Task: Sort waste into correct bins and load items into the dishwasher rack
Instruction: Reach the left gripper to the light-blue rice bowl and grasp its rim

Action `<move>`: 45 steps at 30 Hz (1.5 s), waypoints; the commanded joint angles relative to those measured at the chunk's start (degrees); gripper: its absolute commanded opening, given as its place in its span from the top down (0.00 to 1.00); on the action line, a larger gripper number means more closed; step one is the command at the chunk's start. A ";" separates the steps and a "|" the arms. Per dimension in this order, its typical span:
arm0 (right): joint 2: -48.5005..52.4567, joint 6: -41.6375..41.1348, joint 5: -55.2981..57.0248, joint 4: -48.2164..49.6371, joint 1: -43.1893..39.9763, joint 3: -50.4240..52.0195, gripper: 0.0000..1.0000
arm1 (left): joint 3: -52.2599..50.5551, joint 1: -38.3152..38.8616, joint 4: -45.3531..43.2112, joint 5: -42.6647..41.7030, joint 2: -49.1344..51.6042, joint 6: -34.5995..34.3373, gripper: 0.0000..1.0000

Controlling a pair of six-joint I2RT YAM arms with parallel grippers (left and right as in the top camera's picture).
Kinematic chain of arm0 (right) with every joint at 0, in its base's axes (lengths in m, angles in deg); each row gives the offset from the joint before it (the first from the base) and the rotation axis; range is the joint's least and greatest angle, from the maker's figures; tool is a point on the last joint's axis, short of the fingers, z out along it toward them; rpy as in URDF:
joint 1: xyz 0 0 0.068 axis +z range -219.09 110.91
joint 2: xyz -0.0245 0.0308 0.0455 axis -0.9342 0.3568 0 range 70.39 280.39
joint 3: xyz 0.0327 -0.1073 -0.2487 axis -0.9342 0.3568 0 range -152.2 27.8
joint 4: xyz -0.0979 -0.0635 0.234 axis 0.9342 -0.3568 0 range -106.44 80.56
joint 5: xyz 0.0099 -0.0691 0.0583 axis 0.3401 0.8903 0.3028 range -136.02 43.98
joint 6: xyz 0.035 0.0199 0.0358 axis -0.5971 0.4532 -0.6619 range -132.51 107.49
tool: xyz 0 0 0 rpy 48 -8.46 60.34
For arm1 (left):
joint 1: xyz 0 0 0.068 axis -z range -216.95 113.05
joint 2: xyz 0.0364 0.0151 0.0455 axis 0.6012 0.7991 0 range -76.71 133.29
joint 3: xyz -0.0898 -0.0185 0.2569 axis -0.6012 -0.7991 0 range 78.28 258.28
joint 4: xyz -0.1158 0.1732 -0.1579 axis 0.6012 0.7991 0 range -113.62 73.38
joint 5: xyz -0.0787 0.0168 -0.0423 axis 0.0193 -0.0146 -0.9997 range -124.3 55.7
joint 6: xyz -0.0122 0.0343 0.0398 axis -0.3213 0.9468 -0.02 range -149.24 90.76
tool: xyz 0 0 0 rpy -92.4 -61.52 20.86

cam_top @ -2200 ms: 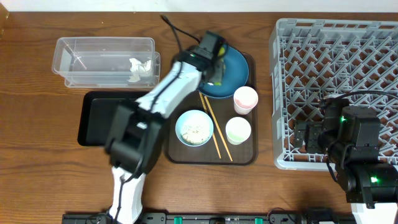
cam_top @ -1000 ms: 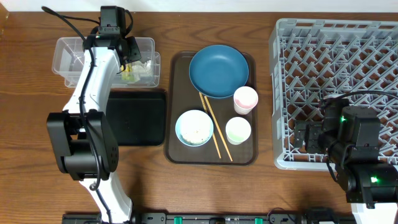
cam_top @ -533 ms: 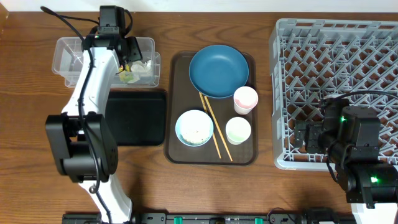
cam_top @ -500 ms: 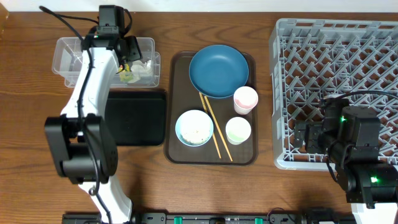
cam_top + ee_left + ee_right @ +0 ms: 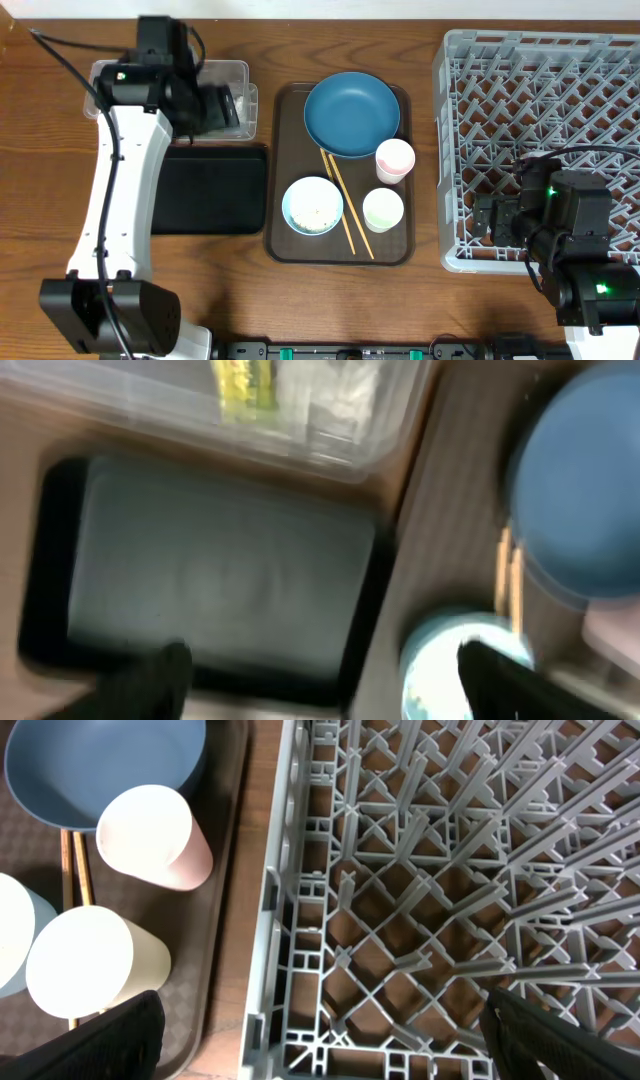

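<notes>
Dishwasher rack (image 5: 540,130) stands right, right claw (image 5: 325,1032) spread above it. In the far-left clear tub (image 5: 320,445) the snack wrapper (image 5: 245,385) lies beside tissue (image 5: 330,390). Left claw (image 5: 320,680) hangs spread, empty: already lifted clear, it can head for the bowl (image 5: 312,205).

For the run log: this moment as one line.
left gripper open, empty | wrapper in clear tub | right gripper open at rack

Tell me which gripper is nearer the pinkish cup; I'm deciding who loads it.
Right. The right gripper hangs over the rack's left edge, just beyond the pinkish cup; the left gripper is across the brown tray, by the clear tub.
</notes>
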 commanded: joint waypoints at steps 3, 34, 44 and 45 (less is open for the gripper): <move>-0.26 -0.31 -0.20 0.15 0.26 -1.25 0.01 | 0.07 1.62 9.46 -1.77 0.00 -1.60 0.15; -0.26 -0.35 -0.24 0.09 0.26 -1.25 0.01 | -24.90 27.15 -21.90 1.18 -9.46 -6.36 0.11; -0.26 -0.37 -0.26 0.04 0.26 -1.25 0.01 | -24.90 31.76 -25.94 1.14 2.40 -6.40 0.15; -0.26 -0.44 -0.26 0.04 0.26 -1.25 0.01 | -24.90 32.13 -26.45 1.14 3.13 -6.62 0.16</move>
